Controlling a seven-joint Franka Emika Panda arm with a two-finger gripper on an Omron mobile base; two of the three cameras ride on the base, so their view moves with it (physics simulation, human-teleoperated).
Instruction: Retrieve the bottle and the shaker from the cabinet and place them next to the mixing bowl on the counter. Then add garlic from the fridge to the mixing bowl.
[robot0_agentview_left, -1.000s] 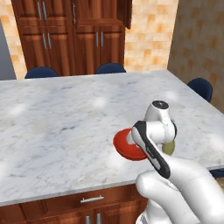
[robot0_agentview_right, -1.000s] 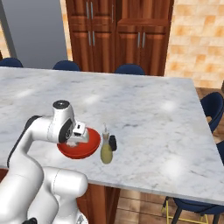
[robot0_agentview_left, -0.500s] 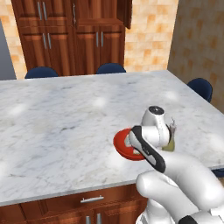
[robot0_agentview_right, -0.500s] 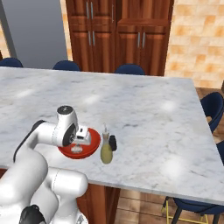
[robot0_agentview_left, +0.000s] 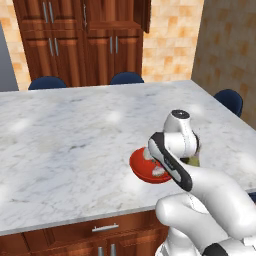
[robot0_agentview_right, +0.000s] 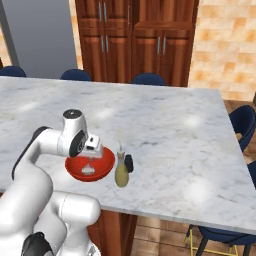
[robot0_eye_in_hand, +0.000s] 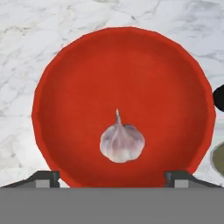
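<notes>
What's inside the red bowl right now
A single garlic bulb lies in the red bowl, near its middle. Nothing else is visible inside; the rim nearest the hand is cut off from view.

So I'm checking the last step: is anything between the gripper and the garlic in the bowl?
Nothing visible: the garlic lies free in the mixing bowl, directly beyond the open gripper.

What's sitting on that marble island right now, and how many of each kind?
Bowl: 1
Garlic: 1, lying inside the bowl
Bottle: 1, beside the bowl
Shaker: 1, next to the bottle
Total: 4
</notes>
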